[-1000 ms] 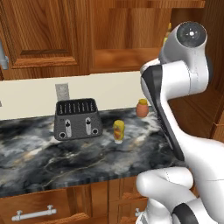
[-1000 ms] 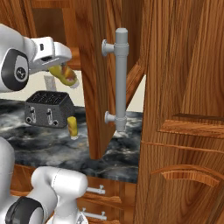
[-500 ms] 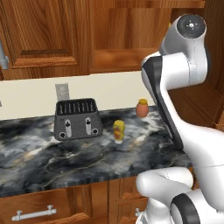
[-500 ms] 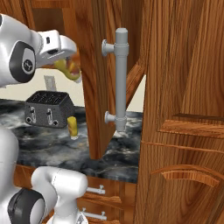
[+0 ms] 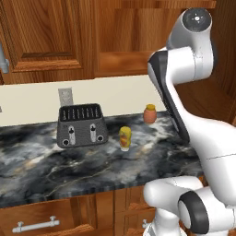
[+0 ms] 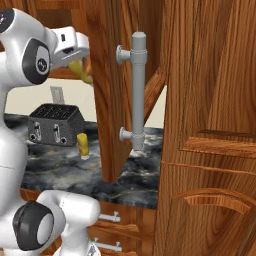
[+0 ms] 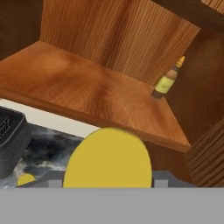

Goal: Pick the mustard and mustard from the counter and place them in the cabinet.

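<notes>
We face the cabinet (image 7: 100, 94), its shelf bare but for a slim dark bottle (image 7: 167, 82) in the far corner. Below, on the counter (image 5: 69, 166), sit the toaster (image 5: 82, 124), one mustard (image 5: 125, 138) and an orange jar (image 5: 150, 113). Our gripper (image 6: 77, 62) is clamped on the other mustard (image 7: 108, 159), raised before the shelf.

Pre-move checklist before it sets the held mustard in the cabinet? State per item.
1. Grip: gripper shut on the mustard bottle, which hangs tilted below the hand. Ok.
2. Height: in the hand view the bottle's yellow end sits in front of the cabinet shelf edge; whether it clears the edge, cannot tell.
3. Landing spot: shelf bare in the middle and left. Ok.
4. Obstacle: slim dark bottle stands in the back right corner of the shelf, apart from the path. Ok.
5. Second mustard: upright on the counter, right of the toaster. Not yet picked up.
</notes>
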{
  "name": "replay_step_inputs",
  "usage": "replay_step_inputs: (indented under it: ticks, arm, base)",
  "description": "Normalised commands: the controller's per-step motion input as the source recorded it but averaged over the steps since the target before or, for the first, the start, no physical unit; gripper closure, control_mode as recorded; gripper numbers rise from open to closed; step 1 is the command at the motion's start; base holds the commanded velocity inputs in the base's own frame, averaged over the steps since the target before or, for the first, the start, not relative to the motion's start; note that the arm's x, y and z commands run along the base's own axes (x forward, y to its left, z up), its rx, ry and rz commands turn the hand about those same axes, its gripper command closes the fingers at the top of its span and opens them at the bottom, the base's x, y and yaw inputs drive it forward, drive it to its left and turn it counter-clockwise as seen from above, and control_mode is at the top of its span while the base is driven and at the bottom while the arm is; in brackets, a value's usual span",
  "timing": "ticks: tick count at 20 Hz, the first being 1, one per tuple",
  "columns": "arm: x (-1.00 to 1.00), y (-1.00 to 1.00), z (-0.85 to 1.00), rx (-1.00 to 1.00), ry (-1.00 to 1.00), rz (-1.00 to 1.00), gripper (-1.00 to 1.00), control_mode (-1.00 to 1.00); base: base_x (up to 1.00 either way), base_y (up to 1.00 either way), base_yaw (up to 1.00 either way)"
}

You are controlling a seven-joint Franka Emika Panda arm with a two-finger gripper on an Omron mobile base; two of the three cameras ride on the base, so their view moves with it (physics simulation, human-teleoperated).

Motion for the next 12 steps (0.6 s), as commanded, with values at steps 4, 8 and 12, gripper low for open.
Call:
replay_step_inputs:
  ticks: [4, 8, 12]
  arm:
    - [0.33, -0.08, 0.02, -0.03, 0.0, 0.0, 1.0, -1.0]
    - [0.4, -0.1, 0.0, -0.02, 0.0, 0.0, 1.0, -1.0]
    - [0.46, -0.13, 0.0, -0.01, 0.0, 0.0, 1.0, -1.0]
  base:
    - [0.0, 0.0, 0.0]
    - [0.0, 0.0, 0.0]
    - [0.0, 0.0, 0.0]
